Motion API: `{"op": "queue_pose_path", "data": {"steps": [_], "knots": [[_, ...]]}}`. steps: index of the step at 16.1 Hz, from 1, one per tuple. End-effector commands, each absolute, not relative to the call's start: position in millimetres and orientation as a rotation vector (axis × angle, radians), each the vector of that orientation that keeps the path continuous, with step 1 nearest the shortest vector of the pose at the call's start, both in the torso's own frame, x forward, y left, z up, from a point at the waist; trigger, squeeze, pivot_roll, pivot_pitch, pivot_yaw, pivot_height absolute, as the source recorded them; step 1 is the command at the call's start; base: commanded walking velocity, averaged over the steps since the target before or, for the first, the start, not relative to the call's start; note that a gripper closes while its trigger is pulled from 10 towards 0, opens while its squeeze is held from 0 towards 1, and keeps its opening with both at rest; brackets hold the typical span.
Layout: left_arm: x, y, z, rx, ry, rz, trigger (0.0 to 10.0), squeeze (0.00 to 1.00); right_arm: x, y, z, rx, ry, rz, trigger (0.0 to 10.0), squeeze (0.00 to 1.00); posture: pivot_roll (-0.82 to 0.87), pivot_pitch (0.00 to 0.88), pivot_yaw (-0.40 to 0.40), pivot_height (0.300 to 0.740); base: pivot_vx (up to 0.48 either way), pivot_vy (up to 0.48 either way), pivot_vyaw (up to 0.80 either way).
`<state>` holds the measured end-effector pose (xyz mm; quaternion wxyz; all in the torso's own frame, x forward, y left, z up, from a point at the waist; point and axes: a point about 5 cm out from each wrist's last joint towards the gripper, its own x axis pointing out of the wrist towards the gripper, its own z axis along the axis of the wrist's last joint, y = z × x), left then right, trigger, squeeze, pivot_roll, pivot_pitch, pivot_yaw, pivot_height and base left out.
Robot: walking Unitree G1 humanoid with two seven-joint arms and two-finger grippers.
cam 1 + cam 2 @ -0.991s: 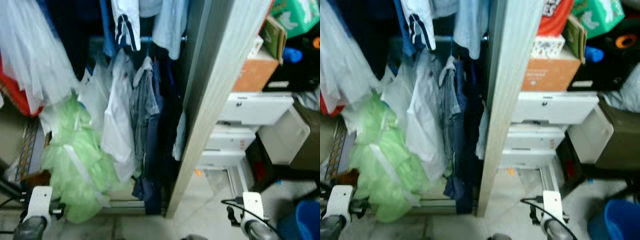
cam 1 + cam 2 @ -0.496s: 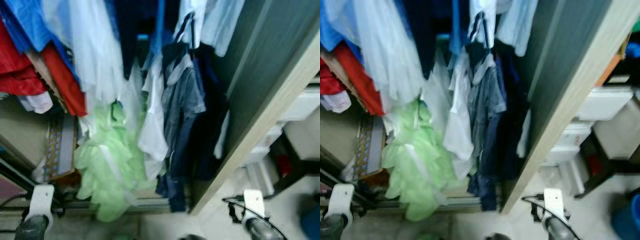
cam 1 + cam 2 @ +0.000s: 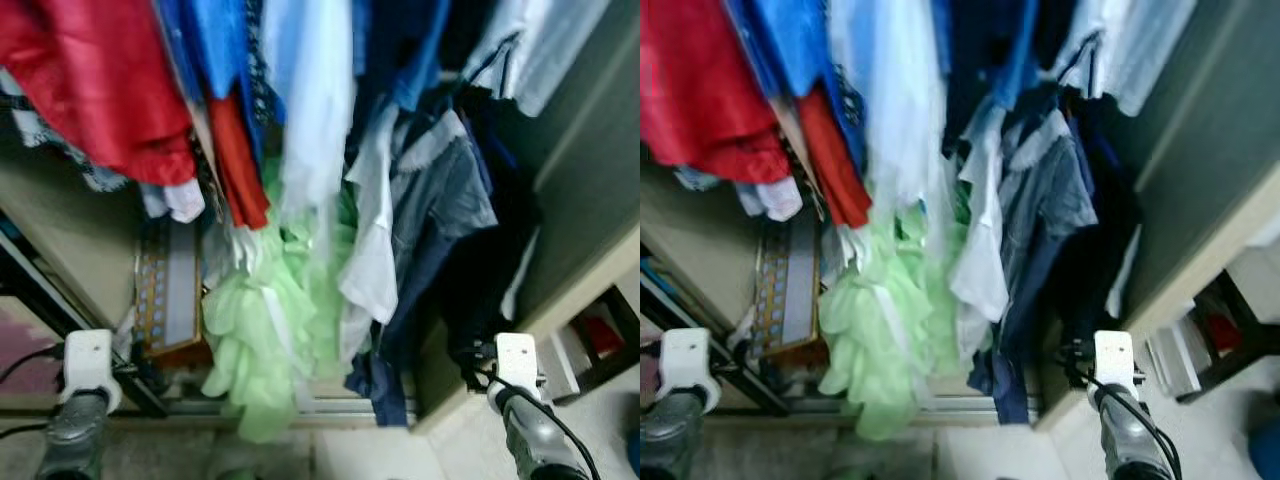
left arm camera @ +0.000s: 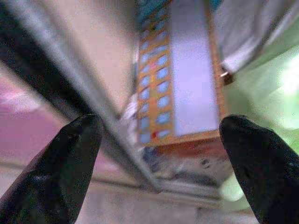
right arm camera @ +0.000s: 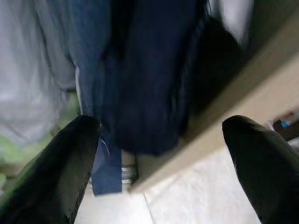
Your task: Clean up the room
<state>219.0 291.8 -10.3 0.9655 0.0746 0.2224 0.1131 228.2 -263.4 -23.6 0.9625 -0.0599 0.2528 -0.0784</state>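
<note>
An open wardrobe holds hanging clothes: a red garment [image 3: 95,80], a blue one [image 3: 215,45], a pale blue one [image 3: 315,100], a grey shirt [image 3: 440,195] and navy trousers [image 3: 395,330]. A green frilly garment [image 3: 265,320] hangs down to the wardrobe's floor rail. My left gripper [image 4: 161,140] is open and empty, low in front of a flat box with a blue-square pattern [image 4: 180,79]. My right gripper [image 5: 161,130] is open and empty, facing the navy trousers [image 5: 145,84] and the wardrobe's side panel [image 5: 261,70].
The wardrobe's wooden side panel [image 3: 590,250] stands at the right, with a dark stand [image 3: 600,340] on the pale floor beyond it. A metal track [image 3: 330,405] runs along the wardrobe's foot. A black bar [image 3: 40,300] slants at the left. Both wrists, left [image 3: 88,360] and right [image 3: 520,362], hang low.
The camera has swung left and closer to the wardrobe: the white drawers and blue bin have mostly left the picture and red and blue clothes have come in. Both arms have risen a little.
</note>
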Motion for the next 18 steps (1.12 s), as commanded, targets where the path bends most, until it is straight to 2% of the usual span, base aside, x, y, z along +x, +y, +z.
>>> {"op": "queue_pose_path", "data": {"steps": [1, 4, 5, 7, 10, 13, 18], "knots": [[231.9, 276.1, -2.9, 0.135, 0.392, 0.151, 10.0, 0.0, 238.7, -256.2, -13.7, -0.074, 0.448, -0.132, 10.0, 0.0, -0.02, 0.0, -0.014, 0.74, 0.0, 0.0, 0.0], [238.3, 259.8, 2.5, 0.106, 0.343, 0.083, 10.0, 0.0, 248.5, -238.3, -4.2, -0.01, 0.399, -0.058, 10.0, 0.0, -0.03, 0.0, -0.013, 0.74, 0.0, 0.0, 0.0], [240.4, 244.1, 9.1, 0.076, 0.293, 0.03, 10.0, 0.0, 251.8, -220.2, 6.0, 0.049, 0.356, 0.052, 10.0, 0.0, -0.03, 0.005, -0.015, 0.74, 0.0, 0.0, 0.0], [240.9, 230.1, 18.1, 0.067, 0.242, -0.019, 10.0, 0.0, 252.5, -208.8, 20.5, 0.077, 0.289, 0.127, 10.0, 0.0, -0.03, 0.011, -0.016, 0.74, 0.0, 0.0, 0.0], [238.7, 208.9, 46.5, 0.028, 0.101, -0.079, 10.0, 0.0, 247.7, -205.3, 62.2, -0.024, 0.078, 0.131, 10.0, 0.0, -0.03, 0.024, -0.021, 0.74, 0.0, 0.0, 0.0], [230.2, 204.4, 55.8, -0.031, 0.089, -0.07, 10.0, 0.0, 232.4, -197.6, 83.6, -0.078, -0.006, 0.149, 10.0, 0.0, -0.03, 0.033, -0.021, 0.74, 0.0, 0.0, 0.0], [221.2, 199.5, 56.9, -0.055, 0.14, -0.073, 10.0, 0.0, 219.8, -188.5, 86.8, -0.078, 0.015, 0.158, 10.0, 0.0, -0.04, 0.037, -0.024, 0.74, 0.0, 0.0, 0.0]]}}
